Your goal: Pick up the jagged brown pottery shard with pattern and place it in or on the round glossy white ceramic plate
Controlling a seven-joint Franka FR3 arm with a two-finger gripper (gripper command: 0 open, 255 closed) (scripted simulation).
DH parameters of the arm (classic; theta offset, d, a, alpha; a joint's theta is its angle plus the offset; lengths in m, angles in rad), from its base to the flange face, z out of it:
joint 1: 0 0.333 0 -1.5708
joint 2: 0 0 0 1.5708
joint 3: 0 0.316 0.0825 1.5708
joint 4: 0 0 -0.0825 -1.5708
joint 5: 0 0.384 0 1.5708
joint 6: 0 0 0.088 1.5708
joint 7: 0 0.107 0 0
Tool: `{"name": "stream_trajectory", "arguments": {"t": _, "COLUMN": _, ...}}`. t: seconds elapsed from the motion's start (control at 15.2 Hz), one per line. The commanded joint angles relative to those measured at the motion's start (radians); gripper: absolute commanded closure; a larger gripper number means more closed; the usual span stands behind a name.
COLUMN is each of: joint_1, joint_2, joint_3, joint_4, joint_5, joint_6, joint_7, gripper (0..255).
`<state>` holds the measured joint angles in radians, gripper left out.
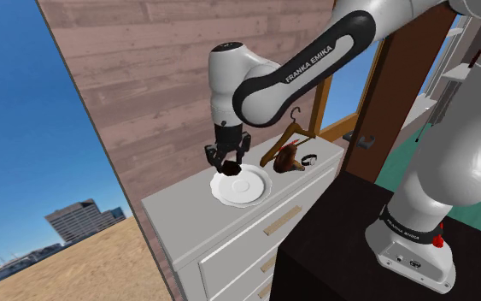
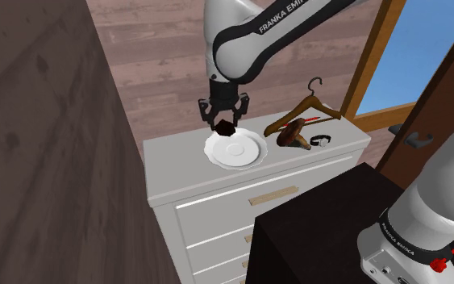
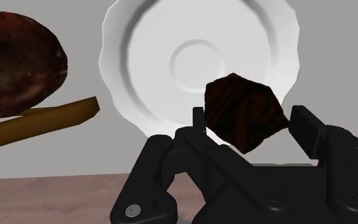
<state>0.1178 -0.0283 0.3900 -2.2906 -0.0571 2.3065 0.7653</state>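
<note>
Plainly, black fingers (image 3: 309, 130) are clamped on the jagged dark-brown patterned pottery shard (image 3: 244, 111) above the rim of the round glossy white plate (image 3: 133, 70) on the white chest of drawers (image 2: 177, 157); centring it over the well, then lowering before release, seems wisest.

Arm (image 1: 290, 73) extended, wrist vertical, pincer (image 1: 227, 162) pointing down, clasping shard (image 3: 242, 113).
</note>
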Motion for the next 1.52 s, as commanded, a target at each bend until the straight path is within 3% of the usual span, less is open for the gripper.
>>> {"name": "stream_trajectory", "arguments": {"t": 0.0, "joint_1": -0.018, "joint_2": -0.080, "joint_3": -0.023, "joint_4": -0.084, "joint_5": 0.040, "joint_6": 0.012, "joint_7": -0.070, "gripper": 255}}
{"name": "stream_trajectory", "arguments": {"t": 0.99, "joint_1": -0.022, "joint_2": 0.076, "joint_3": -0.023, "joint_4": -0.147, "joint_5": -0.061, "joint_6": 0.219, "joint_7": 0.011, "gripper": 255}}
{"name": "stream_trajectory", "arguments": {"t": 1.45, "joint_1": -0.022, "joint_2": 0.076, "joint_3": -0.023, "joint_4": -0.147, "joint_5": -0.061, "joint_6": 0.219, "joint_7": 0.011, "gripper": 255}}
